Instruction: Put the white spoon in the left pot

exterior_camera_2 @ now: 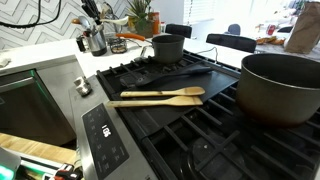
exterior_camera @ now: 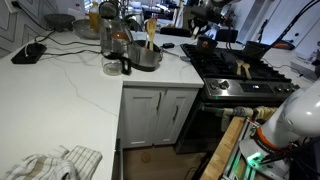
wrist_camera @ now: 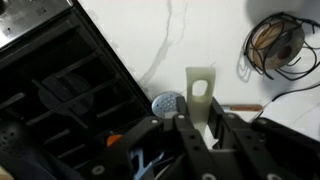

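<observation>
— Where is the white spoon (wrist_camera: 199, 92)?
— Wrist view: upright, apparently clamped between the fingers of the gripper (wrist_camera: 204, 126), above the white countertop (wrist_camera: 225, 45) near its stove-side edge.
— Which step?
— Carrying, likely. Next: cross to the left pot (exterior_camera_2: 167, 47), lower, release.

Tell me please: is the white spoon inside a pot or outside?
Outside. In the wrist view the white spoon sticks up from the closed gripper, over the white counter beside the stove.

wooden spoons (exterior_camera_2: 160, 96) before left pot (exterior_camera_2: 167, 48), large pot (exterior_camera_2: 281, 88) beside
</observation>
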`<state>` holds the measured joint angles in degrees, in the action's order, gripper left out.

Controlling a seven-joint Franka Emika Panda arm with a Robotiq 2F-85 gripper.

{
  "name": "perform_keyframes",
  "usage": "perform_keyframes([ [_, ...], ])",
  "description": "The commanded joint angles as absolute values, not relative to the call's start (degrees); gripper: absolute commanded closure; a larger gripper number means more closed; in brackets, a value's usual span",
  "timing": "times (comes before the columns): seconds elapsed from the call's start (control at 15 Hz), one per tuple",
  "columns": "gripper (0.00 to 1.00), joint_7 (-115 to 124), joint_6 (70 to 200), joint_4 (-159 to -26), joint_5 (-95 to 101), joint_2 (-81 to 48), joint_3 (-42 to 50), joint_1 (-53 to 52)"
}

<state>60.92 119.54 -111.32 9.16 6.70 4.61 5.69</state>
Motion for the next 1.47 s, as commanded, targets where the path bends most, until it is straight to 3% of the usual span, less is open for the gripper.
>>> perform_keyframes([
  [0.0,0.94,62.9,119.7,-106.9,6.3,3.2,6.7,8.3],
  [0.67,0.94,60.7,119.7,-93.7,-6.8,-8.3,14.8,15.0],
  [1.4,0.94,59.6,118.4,-82.6,-23.0,-20.8,17.1,23.0],
])
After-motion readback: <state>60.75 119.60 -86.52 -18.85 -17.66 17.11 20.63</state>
